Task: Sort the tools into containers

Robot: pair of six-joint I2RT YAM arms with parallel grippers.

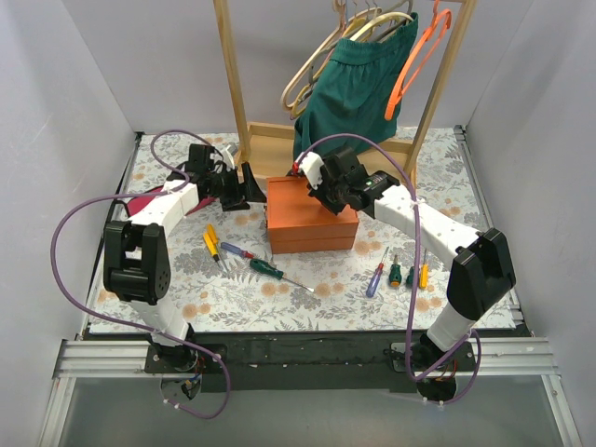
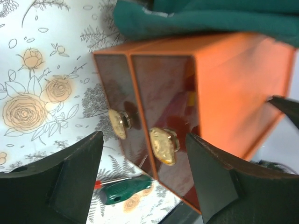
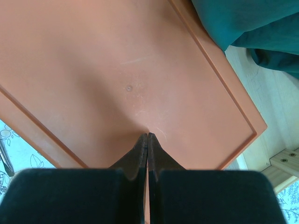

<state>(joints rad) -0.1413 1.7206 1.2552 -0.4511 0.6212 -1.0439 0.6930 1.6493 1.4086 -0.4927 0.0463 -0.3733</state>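
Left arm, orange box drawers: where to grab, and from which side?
Take a gold knob: it is the only part standing out from the flat, glossy drawer front. Come straight at the left end of the box, which the open left gripper now faces. Put one finger on either side of the knob, close, then probably pull straight out.

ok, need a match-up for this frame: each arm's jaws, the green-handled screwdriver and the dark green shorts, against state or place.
1 left jaws
2 right jaws
3 green-handled metal screwdriver
4 dark green fabric shorts

A hanging on wooden rack
B open, facing gold knobs of orange rectangular box
C shut, over the box's top
D lying on floral tablecloth

Pairs: 1-B, 2-C, 3-D, 4-A
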